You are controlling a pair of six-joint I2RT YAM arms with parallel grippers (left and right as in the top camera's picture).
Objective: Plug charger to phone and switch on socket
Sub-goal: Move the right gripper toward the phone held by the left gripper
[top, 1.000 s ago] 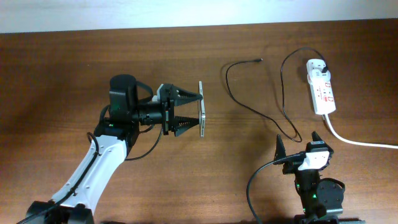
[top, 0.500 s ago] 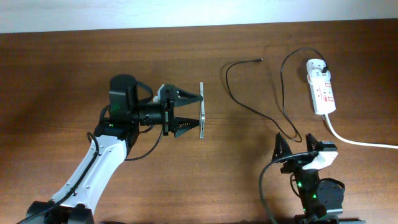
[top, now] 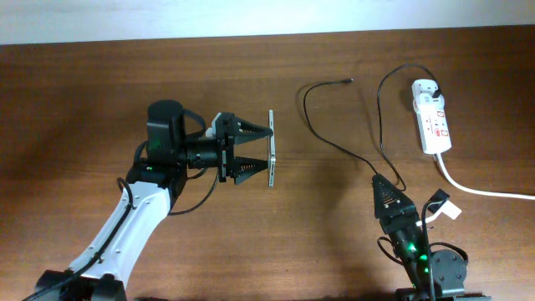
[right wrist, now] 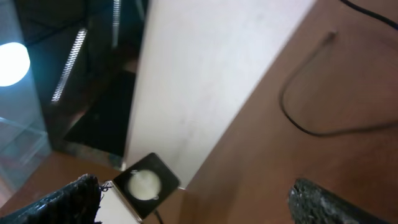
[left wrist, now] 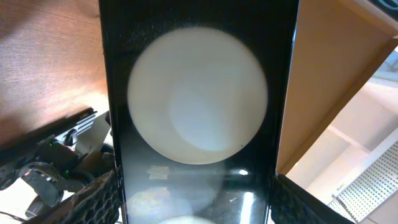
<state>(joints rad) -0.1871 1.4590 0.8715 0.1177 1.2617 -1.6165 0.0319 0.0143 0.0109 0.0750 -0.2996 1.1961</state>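
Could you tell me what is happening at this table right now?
The left hand is clamped on the thin black smartphone, holding it up on edge above the brown wooden table. The right hand is open and empty, hovering near the long thin black charger cable. Its small connector tip lies free on the table, not yet in the phone. The cable's other end reaches the white power strip.

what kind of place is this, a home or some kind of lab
Probably a robotics lab or workshop, not a home: a white-and-black robot arm stands at a brown wood-grain table carrying a white elongated power strip, and the left wrist view shows perforated metal shelving.
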